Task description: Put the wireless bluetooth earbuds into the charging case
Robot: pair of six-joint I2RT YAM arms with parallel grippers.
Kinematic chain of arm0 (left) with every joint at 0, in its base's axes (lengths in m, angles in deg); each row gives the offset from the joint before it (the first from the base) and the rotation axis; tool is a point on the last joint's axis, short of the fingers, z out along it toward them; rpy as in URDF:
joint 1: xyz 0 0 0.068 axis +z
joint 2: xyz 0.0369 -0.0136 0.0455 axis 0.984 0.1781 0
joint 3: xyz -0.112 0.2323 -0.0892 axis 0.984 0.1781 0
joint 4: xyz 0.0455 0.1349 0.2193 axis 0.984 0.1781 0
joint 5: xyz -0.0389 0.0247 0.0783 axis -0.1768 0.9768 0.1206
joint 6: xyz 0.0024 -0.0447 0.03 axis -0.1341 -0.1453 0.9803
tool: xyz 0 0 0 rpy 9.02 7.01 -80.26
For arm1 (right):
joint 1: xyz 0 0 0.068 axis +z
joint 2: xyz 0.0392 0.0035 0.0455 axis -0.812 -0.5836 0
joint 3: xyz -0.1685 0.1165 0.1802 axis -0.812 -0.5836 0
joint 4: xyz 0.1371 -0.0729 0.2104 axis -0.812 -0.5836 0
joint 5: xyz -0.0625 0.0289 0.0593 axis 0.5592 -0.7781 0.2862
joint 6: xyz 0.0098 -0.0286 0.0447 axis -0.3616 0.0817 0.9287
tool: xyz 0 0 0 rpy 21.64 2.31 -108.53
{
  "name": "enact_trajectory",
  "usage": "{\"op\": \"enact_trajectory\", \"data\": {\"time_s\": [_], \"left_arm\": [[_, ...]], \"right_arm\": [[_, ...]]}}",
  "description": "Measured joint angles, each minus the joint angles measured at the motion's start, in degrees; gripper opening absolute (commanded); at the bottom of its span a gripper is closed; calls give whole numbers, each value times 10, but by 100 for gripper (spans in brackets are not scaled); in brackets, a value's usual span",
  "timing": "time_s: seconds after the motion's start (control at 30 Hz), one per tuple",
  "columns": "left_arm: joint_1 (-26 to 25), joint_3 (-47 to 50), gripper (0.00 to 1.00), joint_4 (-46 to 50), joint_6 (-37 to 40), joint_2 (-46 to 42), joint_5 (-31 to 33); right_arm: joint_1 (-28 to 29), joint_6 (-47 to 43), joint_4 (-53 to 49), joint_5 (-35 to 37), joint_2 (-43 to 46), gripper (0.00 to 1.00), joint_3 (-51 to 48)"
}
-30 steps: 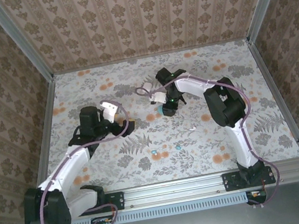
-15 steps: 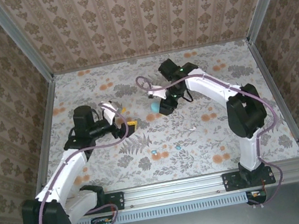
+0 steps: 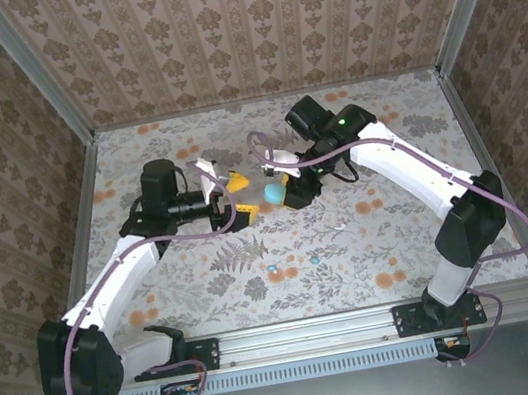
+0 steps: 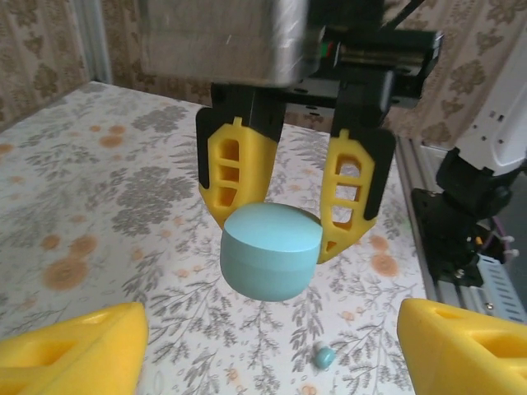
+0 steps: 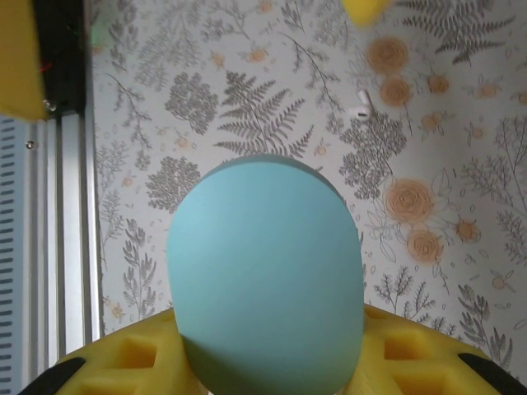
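Earbuds lie loose on the floral table (image 3: 137, 168): two teal ones (image 3: 274, 270) near the front and a white one (image 3: 340, 229) just beyond them. The teal charging case (image 3: 272, 192) is lifted off the table, clamped between the yellow fingers (image 4: 235, 177) of the right gripper (image 3: 286, 192). The left gripper (image 3: 240, 196) faces the case from close by, its fingers spread wide apart and holding nothing. In the left wrist view, one teal bud (image 4: 324, 356) sits on the table below the case.
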Motion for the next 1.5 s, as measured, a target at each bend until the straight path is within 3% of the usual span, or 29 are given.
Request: {"op": "enact_trajectory", "data": {"time_s": [0.6, 1.07, 1.5], "left_arm": [[-39, -21, 74, 23, 6, 32, -30], [-44, -38, 63, 25, 6, 49, -49], [-44, -47, 62, 51, 20, 56, -57]], "right_arm": [[21, 15, -4, -25, 16, 32, 3], [24, 22, -4, -30, 16, 32, 3], [24, 26, -4, -41, 22, 32, 3]]}}
